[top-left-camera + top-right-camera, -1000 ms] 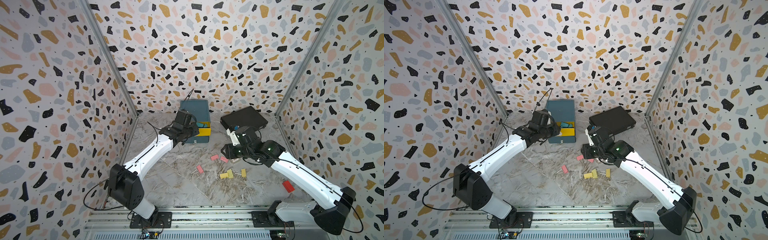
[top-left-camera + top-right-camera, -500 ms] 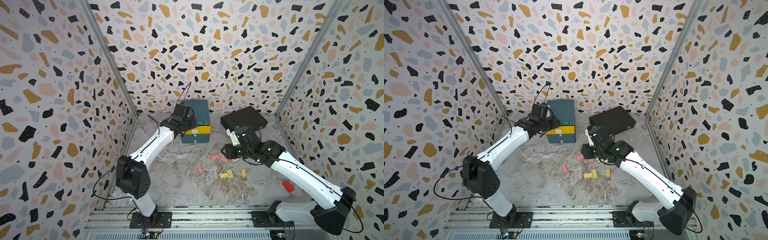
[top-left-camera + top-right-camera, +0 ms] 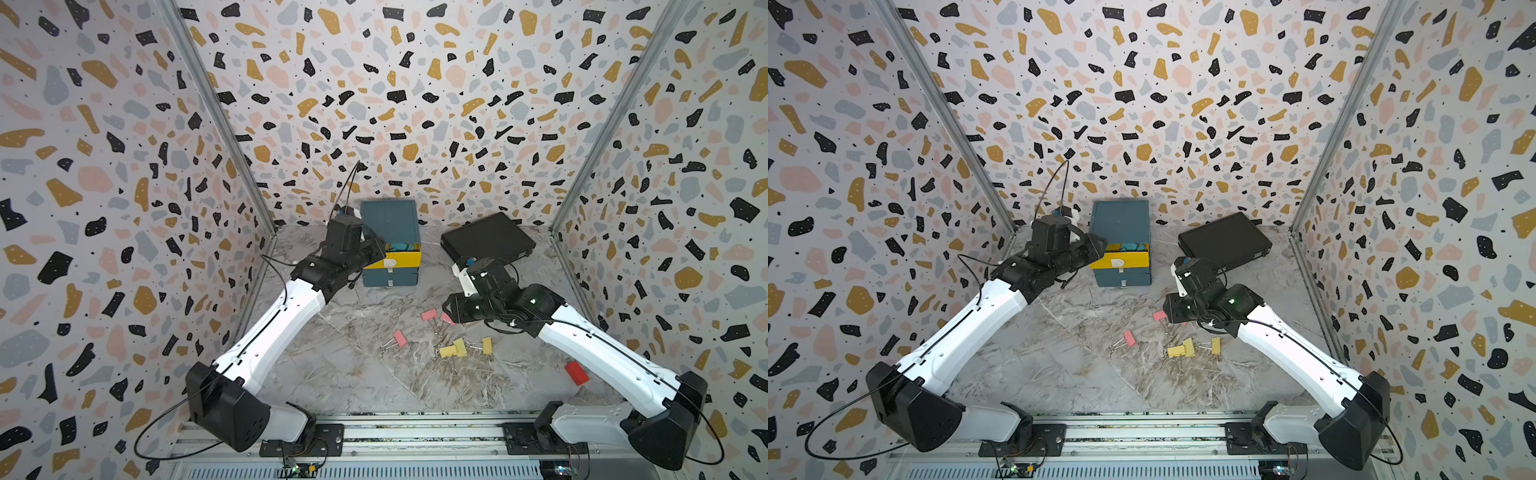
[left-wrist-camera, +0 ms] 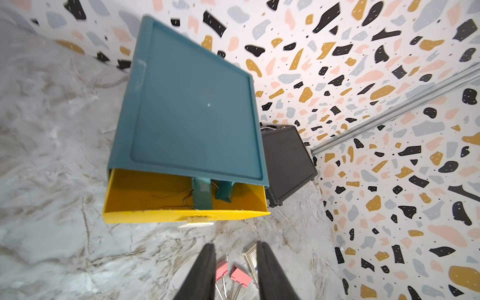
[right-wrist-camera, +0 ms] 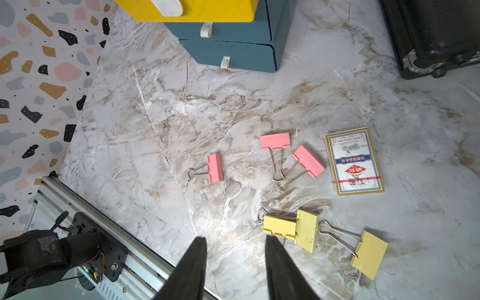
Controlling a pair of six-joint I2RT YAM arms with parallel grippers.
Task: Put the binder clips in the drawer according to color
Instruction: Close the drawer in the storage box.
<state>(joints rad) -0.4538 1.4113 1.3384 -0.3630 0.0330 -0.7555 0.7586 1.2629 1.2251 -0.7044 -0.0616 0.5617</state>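
Observation:
The drawer [image 3: 389, 232] is a teal chest at the back; its yellow top drawer [image 4: 145, 193] is pulled out, with teal binder clips [image 4: 201, 192] inside. My left gripper [image 4: 235, 245] hovers beside the chest's left front corner [image 3: 371, 248], open and empty. Three pink clips [image 5: 215, 168] [image 5: 274, 141] [image 5: 308, 161] and three pale yellow clips [image 5: 279, 225] [image 5: 307, 233] [image 5: 368, 254] lie on the marble. My right gripper [image 5: 235, 240] is open and empty above the floor, its right finger just short of a yellow clip. In both top views it [image 3: 448, 309] [image 3: 1168, 311] sits by the pink clips [image 3: 428, 315].
A flat black case [image 3: 488, 241] lies at the back right, next to the chest. A printed card box [image 5: 354, 161] lies right of the pink clips. A red block [image 3: 576, 372] sits near the right arm's lower link. The two lower teal drawers [image 5: 228, 55] are closed.
The left arm drew up and to the left, away from the front of the open yellow drawer. The right arm and the clips on the floor have not moved.

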